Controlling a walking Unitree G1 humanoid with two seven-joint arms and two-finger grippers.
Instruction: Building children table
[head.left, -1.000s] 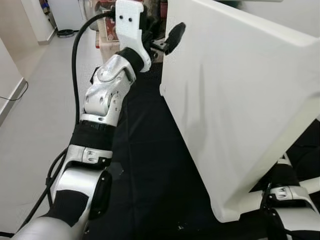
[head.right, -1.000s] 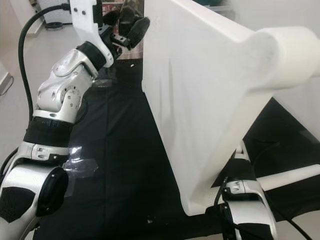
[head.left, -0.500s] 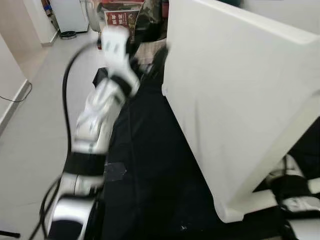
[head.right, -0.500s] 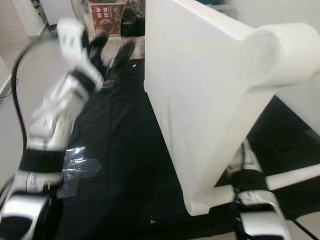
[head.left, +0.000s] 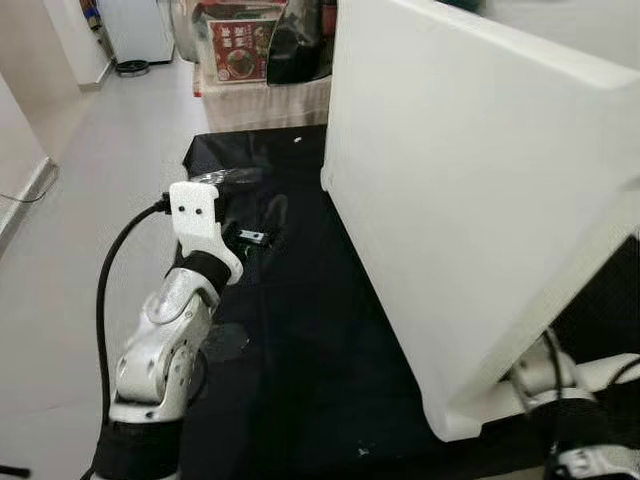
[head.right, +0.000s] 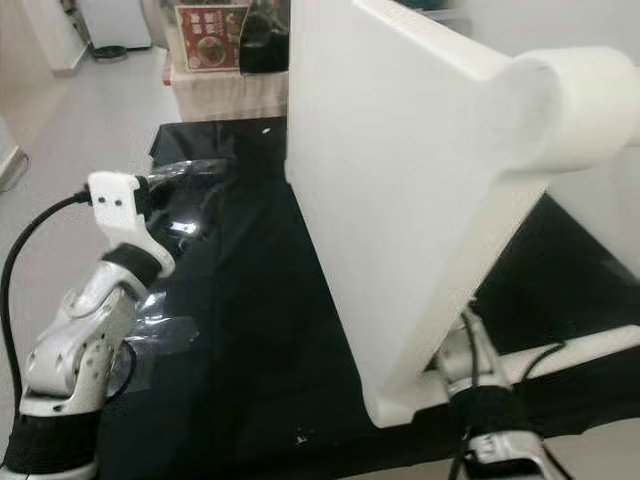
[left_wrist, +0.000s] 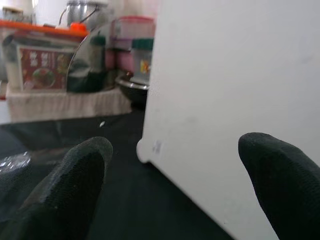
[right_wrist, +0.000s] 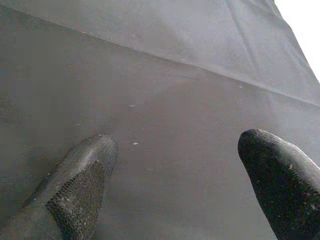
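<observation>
Looking down, I see the white tabletop panel (head.left: 470, 200) standing on edge on the black cloth-covered table (head.left: 300, 340), its rounded leg (head.right: 575, 105) jutting out at upper right. My left gripper (left_wrist: 175, 175) is raised over the table's left side, fingers spread, apart from the panel. My right gripper (right_wrist: 175, 180) is spread too, pointing at the dark cloth under the panel's near corner.
</observation>
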